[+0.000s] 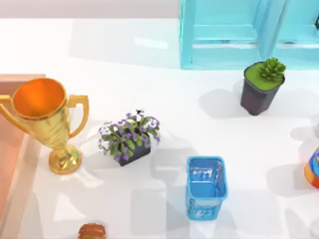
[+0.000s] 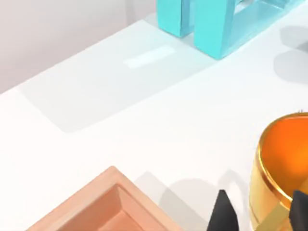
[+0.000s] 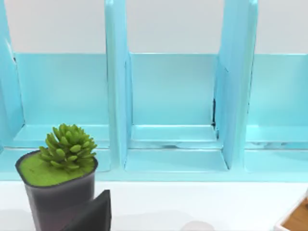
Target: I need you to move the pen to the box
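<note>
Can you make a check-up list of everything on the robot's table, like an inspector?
Surface: white table, bare between items, soft shadows.
Job's things: box at the table's left edge, open side up.
Clutter: gold trophy next to the box; purple flower pot; blue cup; succulent pot; small brown item at the near edge; orange and blue item at the right edge.
Grippers: left gripper open, above the trophy near the box's corner; right gripper near the succulent pot, facing the cabinet.
Cables: nothing seen.
Surroundings: cyan cabinet at the back; plain wall.
</note>
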You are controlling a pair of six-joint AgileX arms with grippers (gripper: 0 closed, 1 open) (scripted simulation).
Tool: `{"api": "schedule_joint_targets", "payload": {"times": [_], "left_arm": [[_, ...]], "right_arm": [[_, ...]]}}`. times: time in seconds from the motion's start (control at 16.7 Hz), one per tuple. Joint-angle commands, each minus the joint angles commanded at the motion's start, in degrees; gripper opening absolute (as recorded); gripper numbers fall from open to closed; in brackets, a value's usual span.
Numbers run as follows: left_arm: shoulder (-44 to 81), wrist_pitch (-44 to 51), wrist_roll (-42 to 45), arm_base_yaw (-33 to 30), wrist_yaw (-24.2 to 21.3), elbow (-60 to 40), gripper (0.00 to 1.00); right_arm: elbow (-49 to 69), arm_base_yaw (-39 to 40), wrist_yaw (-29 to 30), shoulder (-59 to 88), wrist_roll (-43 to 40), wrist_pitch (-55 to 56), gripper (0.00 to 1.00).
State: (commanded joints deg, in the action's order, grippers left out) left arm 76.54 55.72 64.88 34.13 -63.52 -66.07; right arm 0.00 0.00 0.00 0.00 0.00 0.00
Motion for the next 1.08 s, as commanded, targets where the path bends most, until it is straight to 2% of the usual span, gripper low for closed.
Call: {"api": "schedule_joint_targets", "payload": {"times": [0.24,0.6,0.84,1.08], "left_arm": [[4.35,1.41,6.1,4.45,-2.54,1.37,0.0],[4.43,0.43,5.43,4.92,-1.93,1.43,0.0],[4.33,-8.25,0.92,6.55,0.47,3.29,0.0],[4.15,-19.11,-4.36,4.07,1.35,8.54,0.0]], "right_arm": [[0.0,0.0,0.0,0.0,0.0,0.0,1.0],[0.0,0.0,0.0,0.0,0.0,0.0,1.0],[0.0,0.0,0.0,0.0,0.0,0.0,1.0],[0.0,0.0,0.0,0.0,0.0,0.0,1.0]]}}
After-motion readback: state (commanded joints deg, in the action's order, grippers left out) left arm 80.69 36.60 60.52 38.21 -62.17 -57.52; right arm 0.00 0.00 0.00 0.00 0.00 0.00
